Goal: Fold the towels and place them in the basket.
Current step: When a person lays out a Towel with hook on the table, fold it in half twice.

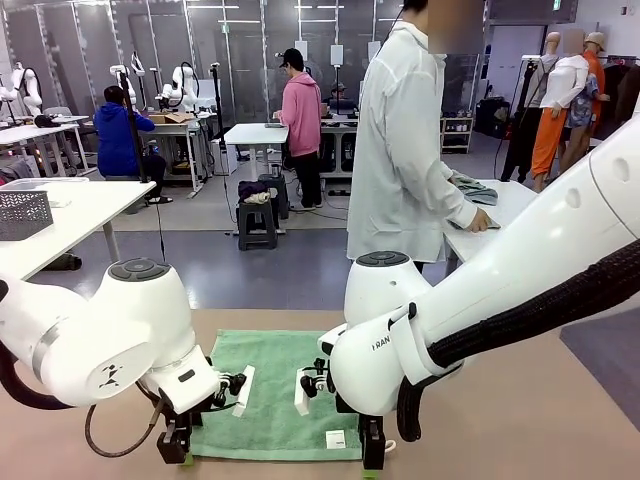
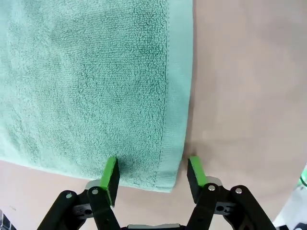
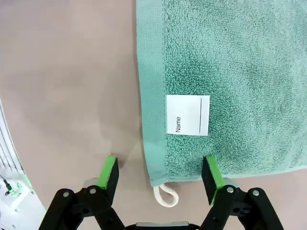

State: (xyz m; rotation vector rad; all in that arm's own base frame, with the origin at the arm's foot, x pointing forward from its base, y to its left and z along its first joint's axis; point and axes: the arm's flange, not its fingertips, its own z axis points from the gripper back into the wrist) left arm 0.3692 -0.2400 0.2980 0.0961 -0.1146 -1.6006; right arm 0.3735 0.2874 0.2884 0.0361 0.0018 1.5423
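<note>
While L gripper (image 2: 153, 173) & R gripper (image 3: 160, 173) hang spread, empty, astride corners of mint green terry towel (image 1: 275, 385), flat on tan table (image 3: 67, 72), front-view 6 o'clock: hem-only pinch may slip; white loop (image 3: 166, 195) may snag.

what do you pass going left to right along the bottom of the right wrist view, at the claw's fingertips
green pad over bare table → white loop at the corner of the mint towel → other green pad over the towel

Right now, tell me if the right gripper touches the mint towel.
Cannot tell. Right wrist view: right gripper straddles the mint towel corner, height unclear.
</note>
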